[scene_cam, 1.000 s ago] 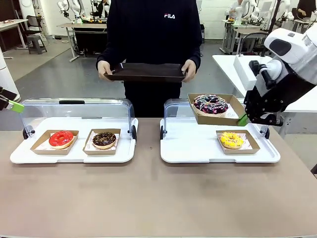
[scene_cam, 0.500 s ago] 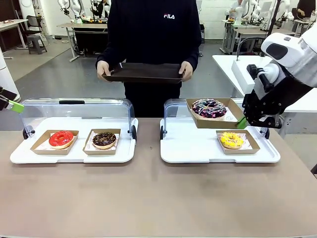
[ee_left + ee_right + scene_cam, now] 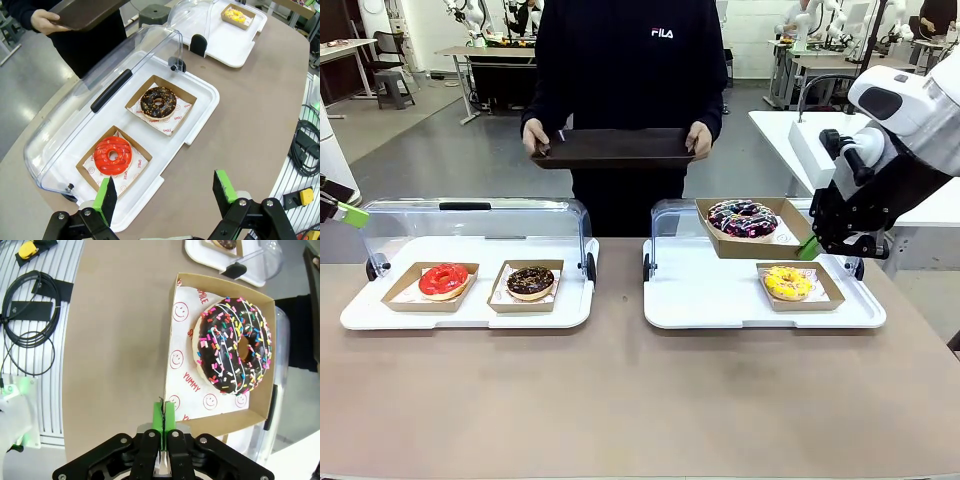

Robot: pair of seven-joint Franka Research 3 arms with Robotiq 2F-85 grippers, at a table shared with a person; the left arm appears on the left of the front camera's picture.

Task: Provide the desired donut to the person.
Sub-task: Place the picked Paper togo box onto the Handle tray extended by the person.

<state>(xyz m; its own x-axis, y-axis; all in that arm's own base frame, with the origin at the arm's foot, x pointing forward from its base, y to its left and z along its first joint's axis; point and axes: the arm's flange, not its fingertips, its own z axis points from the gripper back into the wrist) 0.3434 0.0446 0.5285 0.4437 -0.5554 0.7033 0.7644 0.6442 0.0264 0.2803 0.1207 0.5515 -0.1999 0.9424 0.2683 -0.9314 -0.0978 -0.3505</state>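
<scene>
Cardboard donut box (image 3: pixel 745 243) pinched tight in right hand (image 3: pixel 809 243); keep level, carry to brown tray (image 3: pixel 615 150) at eleven o'clock.

Front camera across table (image 3: pixel 620 400) toward person (image 3: pixel 620 80); wrist cameras down onto table.

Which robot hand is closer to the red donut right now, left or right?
Left. The left hand hovers open near the red donut; the right hand is far off to the other side, shut on the sprinkled donut's box.
</scene>
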